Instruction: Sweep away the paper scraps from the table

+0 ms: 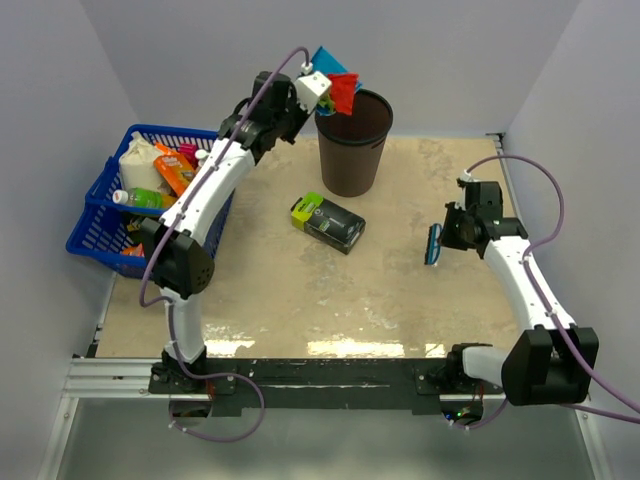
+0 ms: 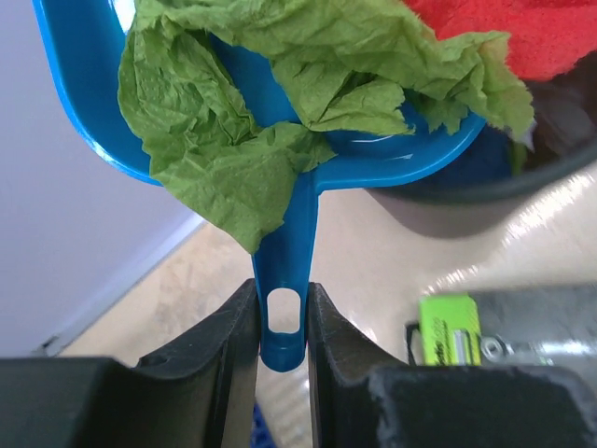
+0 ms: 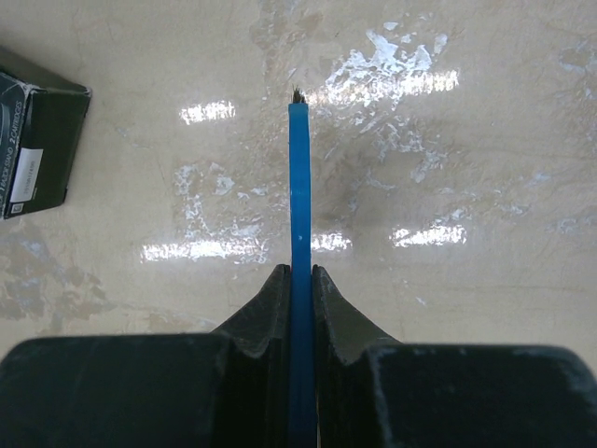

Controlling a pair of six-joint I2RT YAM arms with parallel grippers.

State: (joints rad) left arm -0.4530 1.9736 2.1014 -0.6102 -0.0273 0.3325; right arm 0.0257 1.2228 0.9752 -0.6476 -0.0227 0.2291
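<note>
- My left gripper is narrowed to a slim gap and pinches the flat handle of the blue dustpan. One finger presses each side, level with the handle's hanging hole.
- The pan stands out beyond my left fingertips. It carries the paper scraps: a big crumpled green piece draped over the rim and down toward my fingers, and a red one farther out to the right.
- In the top view the red scrap hangs off the pan just beside my left gripper, over the open mouth of the dark bin.
- Below my left fingers and to their right lies the black-and-lime box on the table.
- My right gripper is squeezed onto a thin blue brush, seen edge-on. It runs straight out past my fingertips, with a small tuft of bristles at its far tip.
- The brush hangs above the sandy tabletop. I cannot tell whether its tip touches.
- Well to the left of my right fingers sits the same box.
</note>
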